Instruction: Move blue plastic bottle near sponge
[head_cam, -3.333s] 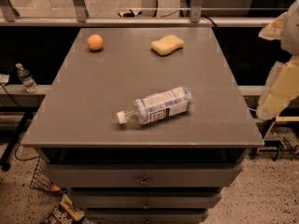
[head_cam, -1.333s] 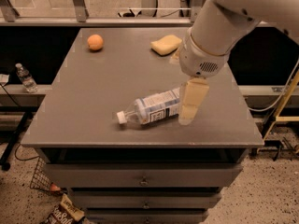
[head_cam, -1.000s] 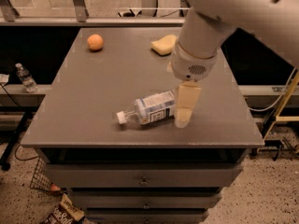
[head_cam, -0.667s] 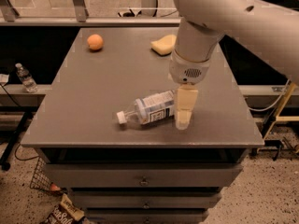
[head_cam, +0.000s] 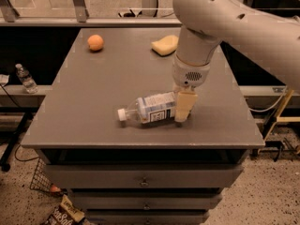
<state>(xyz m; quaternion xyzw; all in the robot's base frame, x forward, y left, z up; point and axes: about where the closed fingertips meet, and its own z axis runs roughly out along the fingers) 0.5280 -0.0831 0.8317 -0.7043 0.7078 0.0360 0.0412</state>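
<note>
Gripper point(head_cam: 183, 108) seemingly against bottle point(head_cam: 151, 109); orange point(head_cam: 95, 42) apart

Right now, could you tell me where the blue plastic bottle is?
In the camera view, the blue plastic bottle lies on its side near the table's front edge, the gripper at its base end.

nothing legible. blue plastic bottle point(head_cam: 152, 109) label: print unreadable. floor bag point(head_cam: 63, 214) below-left of bottle: lettering unclear. gripper point(head_cam: 183, 108) at bottle's base end.
</note>
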